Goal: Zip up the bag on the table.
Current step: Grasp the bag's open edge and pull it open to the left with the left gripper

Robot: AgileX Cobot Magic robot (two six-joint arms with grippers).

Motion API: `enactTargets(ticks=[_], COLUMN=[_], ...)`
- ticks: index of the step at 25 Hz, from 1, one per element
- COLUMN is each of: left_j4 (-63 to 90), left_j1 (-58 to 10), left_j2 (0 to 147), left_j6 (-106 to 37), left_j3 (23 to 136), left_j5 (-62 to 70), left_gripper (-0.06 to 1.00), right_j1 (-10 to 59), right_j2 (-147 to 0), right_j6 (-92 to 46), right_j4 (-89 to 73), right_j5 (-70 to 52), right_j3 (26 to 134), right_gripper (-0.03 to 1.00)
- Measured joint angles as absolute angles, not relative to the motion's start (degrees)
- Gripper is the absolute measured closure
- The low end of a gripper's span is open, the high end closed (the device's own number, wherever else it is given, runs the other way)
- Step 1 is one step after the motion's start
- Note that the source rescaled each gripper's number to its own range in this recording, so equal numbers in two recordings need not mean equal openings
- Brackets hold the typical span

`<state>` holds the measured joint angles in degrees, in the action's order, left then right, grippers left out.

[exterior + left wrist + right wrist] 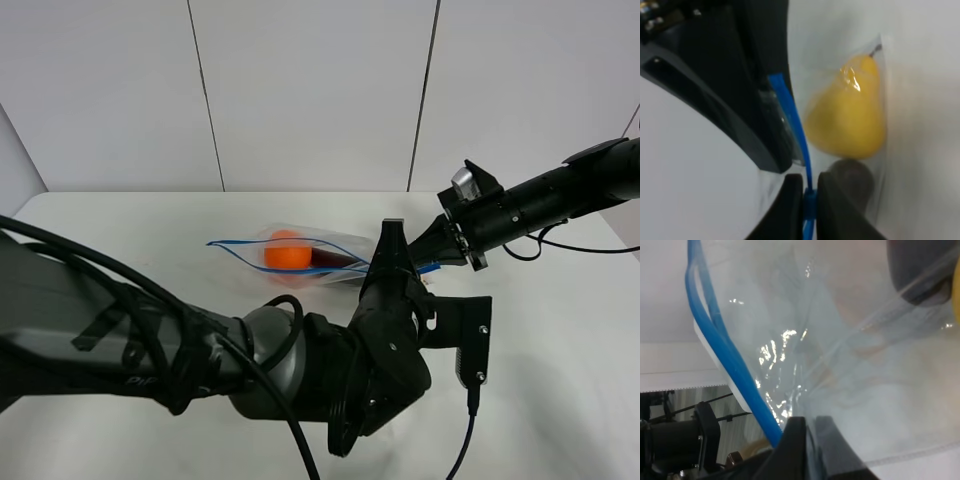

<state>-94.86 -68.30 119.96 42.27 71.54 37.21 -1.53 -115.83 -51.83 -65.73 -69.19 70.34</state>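
The left hand [810, 197] is closed, its two fingertips pinching the blue zip strip [796, 127] at one end of the bag [300, 258]. The right hand [809, 427] is closed too, clamped on the clear plastic at the same end, just where the strip runs in between its fingers. Seen from above, both hands meet at the right end of the bag, which lies near the middle of the white counter [130, 225]. From there the strip's two blue lines gape apart toward the far end, so the mouth looks unsealed over most of its length. The film is thin, crinkly and glossy; it probably slips and buckles under a pinch and gives nothing stiff to push against. The strip is the only firm line, so that is the place to hold, with one hand anchoring the end and the other squeezing the tracks together. An orange fruit [288, 252], a yellow pear [847, 115] and a dark fruit [852, 177] add some weight, though likely not enough to stop the bag sliding.
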Motion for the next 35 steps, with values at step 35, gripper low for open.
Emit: enactTargets(ticks=[35], left_j4=[-82.64], left_j1=[-61.72], left_j2=[117.1], left_j6=[31.27], left_j3=[71.62], left_j5=[46.84], left_gripper=[0.94], right_j1=[-1.53], right_j2=[-115.83], right_j6=[-51.83], right_j4=[-66.38], right_j5=[-69.32], right_j3=[70.39], right_gripper=[0.97])
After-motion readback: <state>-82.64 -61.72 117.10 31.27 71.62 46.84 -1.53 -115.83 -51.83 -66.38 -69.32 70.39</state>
